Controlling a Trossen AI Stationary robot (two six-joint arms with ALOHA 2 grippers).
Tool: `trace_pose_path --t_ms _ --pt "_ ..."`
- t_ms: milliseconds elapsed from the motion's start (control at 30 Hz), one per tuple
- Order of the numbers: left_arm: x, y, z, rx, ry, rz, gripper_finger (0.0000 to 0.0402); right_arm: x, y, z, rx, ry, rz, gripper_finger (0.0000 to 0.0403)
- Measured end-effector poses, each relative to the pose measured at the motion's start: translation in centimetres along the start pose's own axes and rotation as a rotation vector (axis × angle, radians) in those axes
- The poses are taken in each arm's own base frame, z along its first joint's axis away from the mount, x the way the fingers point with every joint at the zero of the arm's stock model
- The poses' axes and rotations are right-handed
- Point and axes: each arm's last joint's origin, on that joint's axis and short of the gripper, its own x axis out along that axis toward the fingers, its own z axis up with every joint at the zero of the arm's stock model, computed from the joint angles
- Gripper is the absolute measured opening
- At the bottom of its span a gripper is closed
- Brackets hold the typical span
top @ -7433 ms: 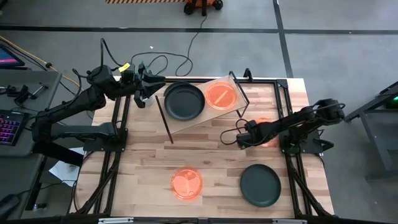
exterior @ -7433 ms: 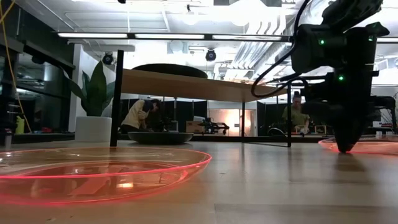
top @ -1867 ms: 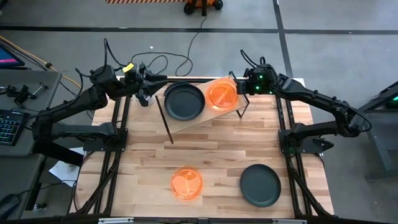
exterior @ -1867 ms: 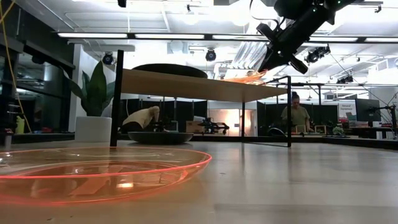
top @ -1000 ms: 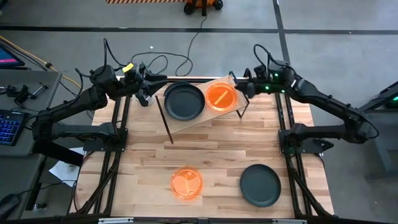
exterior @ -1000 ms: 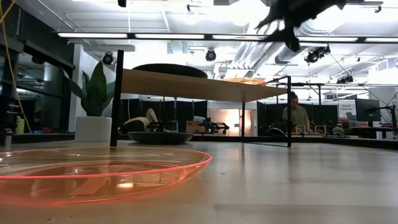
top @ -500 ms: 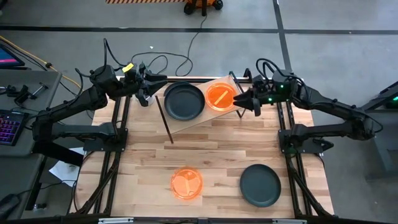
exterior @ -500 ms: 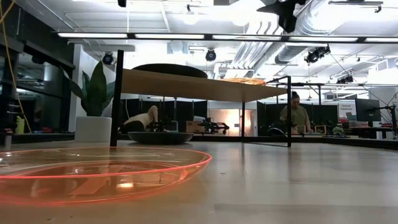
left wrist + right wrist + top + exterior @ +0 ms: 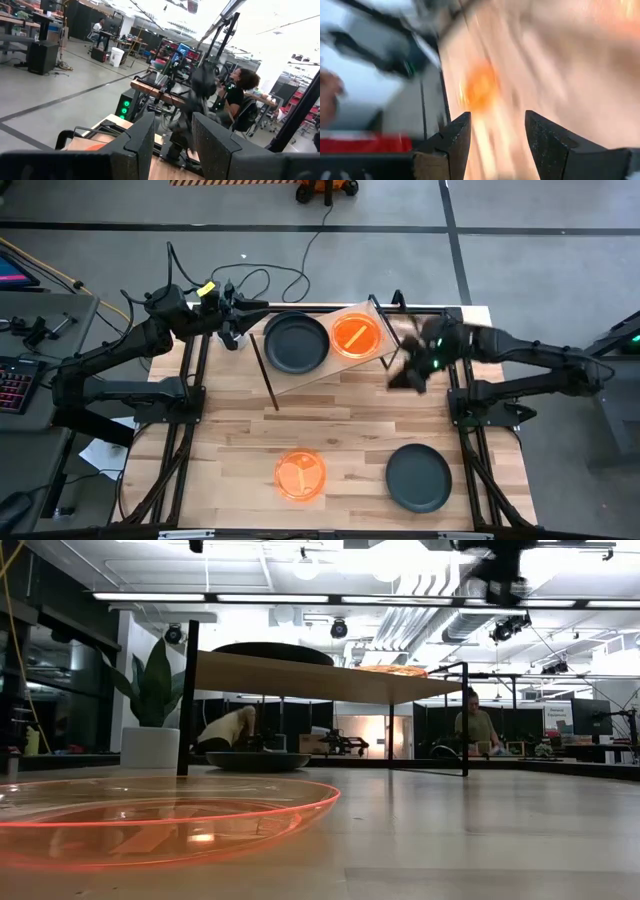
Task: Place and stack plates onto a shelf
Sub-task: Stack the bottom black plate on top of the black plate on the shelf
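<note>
The light-wood shelf (image 9: 322,370) stands slanted at the table's far middle. A black plate (image 9: 296,343) lies on its left half and an orange plate (image 9: 355,336) on its right half. Another orange plate (image 9: 300,475) and another black plate (image 9: 419,477) lie flat on the tabletop near the front edge. My right gripper (image 9: 402,376) is open and empty, blurred, just off the shelf's right end; its wrist view (image 9: 497,145) shows the gap. My left gripper (image 9: 234,333) is open and empty at the far left, beside the shelf (image 9: 172,150).
The black wire leg (image 9: 388,350) of the shelf stands close to my right gripper. Bare wood tabletop (image 9: 350,420) lies between the shelf and the two front plates. The near orange plate fills the low view's foreground (image 9: 160,810). People show in the room behind.
My right gripper has drawn away from the orange plate on the shelf, going toward the table's near edge past the shelf's right end, moving fast and blurred. The plates on the shelf stay where they were.
</note>
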Motion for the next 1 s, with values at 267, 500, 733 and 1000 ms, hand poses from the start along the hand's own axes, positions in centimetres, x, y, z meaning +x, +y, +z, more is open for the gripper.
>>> trace_pose_path --t_ms 267,500,733,1000 --pt "0.0 0.0 0.0 0.000 0.000 0.000 0.0120 5.1 -1.3 -9.2 0.125 0.479 -0.100 0.0170" --pt "0.0 0.0 0.0 0.001 0.000 0.000 0.0120 7.6 -4.7 -14.1 0.196 0.474 -0.284 0.0170" --pt "0.0 0.0 -0.1 0.000 0.006 0.003 0.0120 8.5 -5.9 -15.9 0.174 0.444 -0.300 0.0170" --pt "0.0 0.2 -0.5 -0.008 0.045 0.018 0.0120 9.1 -6.3 -17.1 0.074 0.473 -0.349 0.0170"
